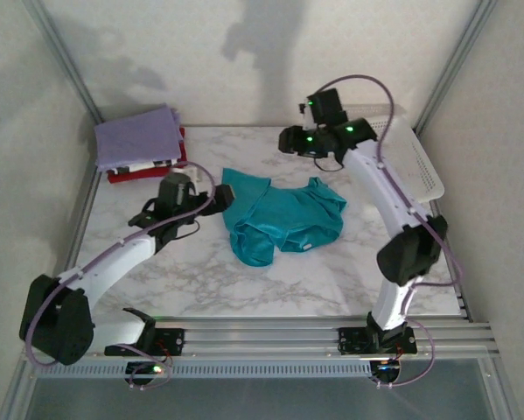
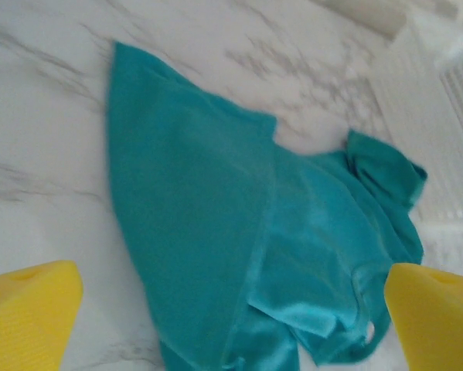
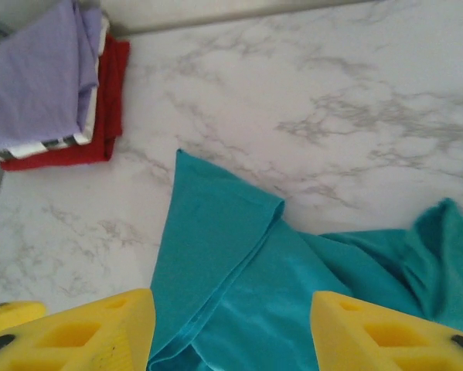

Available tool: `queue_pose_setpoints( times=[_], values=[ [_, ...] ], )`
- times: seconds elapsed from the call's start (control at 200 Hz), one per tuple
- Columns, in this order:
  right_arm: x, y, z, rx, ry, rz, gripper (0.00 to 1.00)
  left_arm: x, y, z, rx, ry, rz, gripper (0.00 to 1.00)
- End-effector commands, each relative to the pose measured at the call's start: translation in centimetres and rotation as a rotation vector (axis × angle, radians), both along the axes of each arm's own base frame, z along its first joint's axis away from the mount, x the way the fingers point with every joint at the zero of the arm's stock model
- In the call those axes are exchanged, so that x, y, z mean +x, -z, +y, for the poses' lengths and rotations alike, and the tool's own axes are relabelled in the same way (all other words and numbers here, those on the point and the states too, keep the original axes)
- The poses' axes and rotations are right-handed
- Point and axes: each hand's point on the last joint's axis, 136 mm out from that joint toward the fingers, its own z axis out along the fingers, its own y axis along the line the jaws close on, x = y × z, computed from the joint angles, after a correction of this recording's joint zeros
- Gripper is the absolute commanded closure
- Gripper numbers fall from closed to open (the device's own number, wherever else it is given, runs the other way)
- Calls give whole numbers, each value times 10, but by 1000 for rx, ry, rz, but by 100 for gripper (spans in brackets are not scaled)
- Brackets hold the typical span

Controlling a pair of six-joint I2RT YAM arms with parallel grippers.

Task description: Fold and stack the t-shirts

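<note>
Top external, back-left corner: a folded stack of t-shirts sits on the marble worktop (image 1: 200,280). The lavender tee (image 1: 137,136) is on top, the black-and-white patterned tee (image 1: 154,164) shows as a thin edge beneath it, and the red tee (image 1: 126,175) is at the bottom.
Left pincer (image 1: 205,197): raised well above the worktop, just beside the left edge of the teal tee (image 1: 283,223), with its tips turned toward the cloth. It is spread fully wide and holds nothing.
Left wrist view: one yellow finger (image 2: 30,317) sits in each bottom corner, far apart. The teal cloth lies loose on the marble between and beyond them.
Teal tee: in the middle of the worktop, unfolded and rumpled. Its left part is lapped over in a smooth flap, and it is well apart from the stack.
Right pincer (image 1: 295,142): raised over the back of the worktop, just behind the teal tee. It is parted with a clear gap and grips nothing.
Right wrist view: the yellow fingers (image 3: 84,336) stand along the bottom edge. The teal tee lies on the marble below them, and the stack is in the upper-left corner.
Basket (image 1: 415,162): white and perforated, at the right edge of the worktop, beyond the right arm.
</note>
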Motion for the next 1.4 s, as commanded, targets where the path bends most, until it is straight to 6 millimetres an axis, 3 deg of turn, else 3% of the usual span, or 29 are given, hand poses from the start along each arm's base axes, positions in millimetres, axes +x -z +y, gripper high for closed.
queue_pose_setpoints(
  times=[0.0, 0.105, 0.31, 0.531, 0.711, 0.931, 1.111, 1.237, 1.397],
  values=[
    [-2, -16, -73, 29, 171, 7, 44, -4, -6, -49, 69, 105, -2, 0],
    [-10, -24, -115, 54, 257, -11, 43, -5, -2, -97, 160, 183, -5, 0],
    [-29, -15, -161, 120, 356, 16, 43, -12, 10, -199, 259, 406, 6, 3],
    [-43, 3, -208, 96, 462, 21, 42, -21, 53, -270, 421, 530, 44, 8],
    [-54, 9, -224, 162, 468, 67, 38, -15, 90, -291, 460, 530, 94, 21],
    [-67, 5, -234, 139, 460, 68, 36, -21, 119, -309, 461, 589, 131, 22],
    [-69, 3, -221, 247, 431, 76, 36, -30, 124, -335, 384, 677, 149, 23],
    [-70, 6, -220, 254, 428, 87, 36, -20, 129, -338, 389, 637, 145, 25],
    [-69, 2, -219, 268, 421, 80, 35, -7, 148, -332, 359, 569, 195, 37]
  ],
)
